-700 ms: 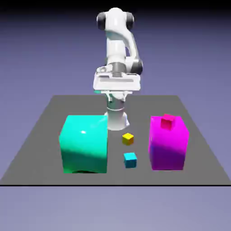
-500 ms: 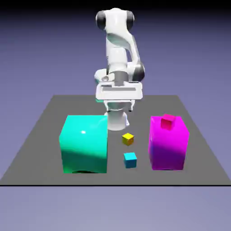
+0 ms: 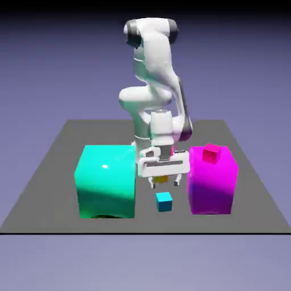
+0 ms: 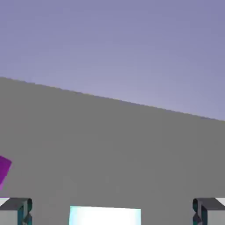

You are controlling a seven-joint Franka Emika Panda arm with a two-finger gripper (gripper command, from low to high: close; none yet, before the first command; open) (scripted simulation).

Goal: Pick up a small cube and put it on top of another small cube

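1. Above the table (image 3: 68, 170), the gripper (image 3: 165, 184) hangs with its two fingers spread wide and nothing held between them.
2. Just beyond the fingertips, on the side away from the arm's base, the small blue cube (image 3: 164, 202) sits on the tabletop, apart from them. That outward and downward offset is what the coming move turns on.
3. At the hand view's bottom edge, a bright pale face shows between the fingers, a little left of the middle; it is probably the blue cube, though glare and the picture's edge hide most of it. Its visible edge runs nearly along the line between the fingers, and a cube has no long axis to favour, so little turning seems needed.
4. Behind the hand, toward the base, the small yellow cube (image 3: 161, 179) is partly hidden; the blue one should go on top of it.
5. Farther out, the big green block (image 3: 108, 182) and the big magenta block (image 3: 210, 187) flank both cubes, the latter bearing a red cube (image 3: 212, 153).
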